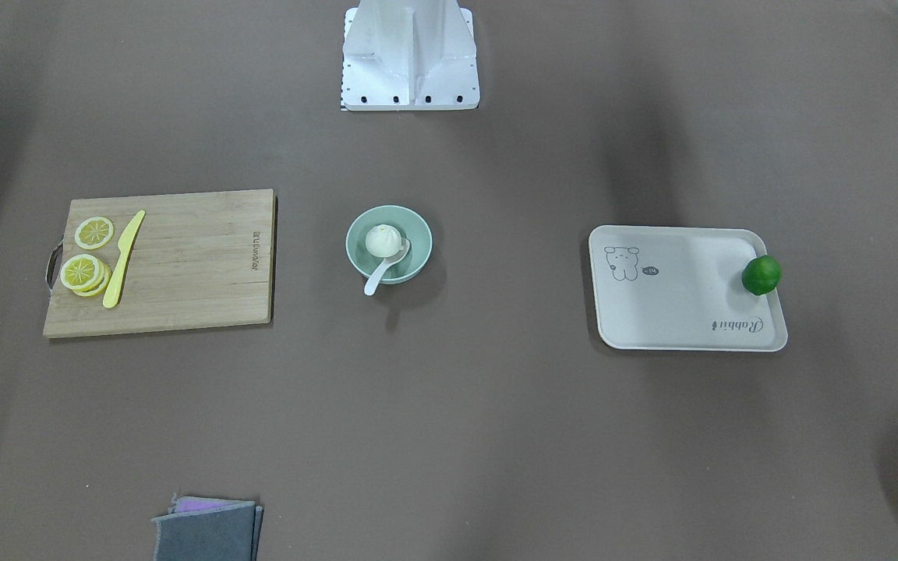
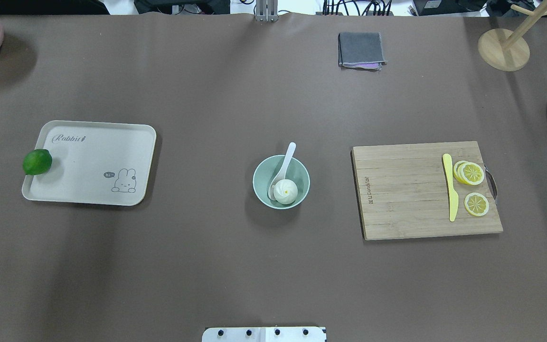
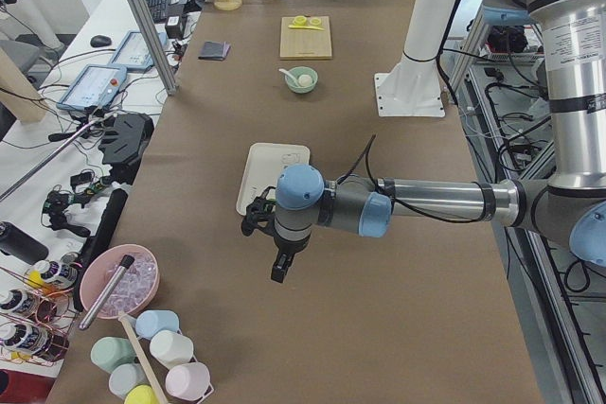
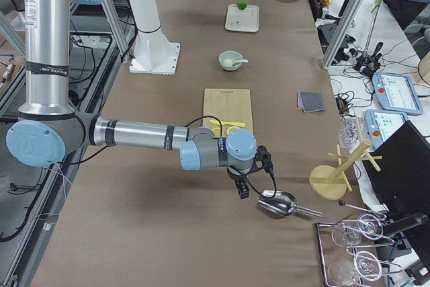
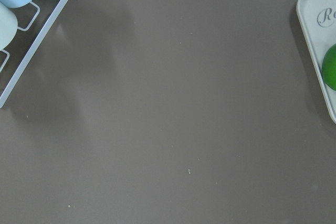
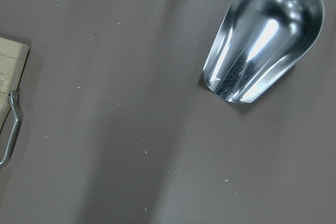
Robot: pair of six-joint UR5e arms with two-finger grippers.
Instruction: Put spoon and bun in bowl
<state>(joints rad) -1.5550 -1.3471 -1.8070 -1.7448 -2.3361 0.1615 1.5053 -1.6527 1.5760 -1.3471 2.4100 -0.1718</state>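
Observation:
The mint-green bowl (image 2: pixel 260 192) stands at the middle of the table, also in the front view (image 1: pixel 420 230). The white bun (image 2: pixel 285 191) lies inside it. The white spoon (image 2: pixel 288 156) rests with its scoop in the bowl beside the bun and its handle over the rim (image 1: pixel 376 278). My left gripper (image 3: pixel 278 270) shows only in the exterior left view, over bare table beyond the tray's outer end. My right gripper (image 4: pixel 243 190) shows only in the exterior right view, next to a metal scoop. I cannot tell whether either is open or shut.
A cream tray (image 2: pixel 88 190) with a green lime (image 2: pixel 37 161) on its edge lies on the left. A cutting board (image 2: pixel 406 199) with a yellow knife (image 2: pixel 452 194) and lemon slices (image 2: pixel 476 204) lies on the right. A metal scoop (image 6: pixel 262 40), a grey cloth (image 2: pixel 361 49) and a cup rack (image 5: pixel 31 40) stand at the edges.

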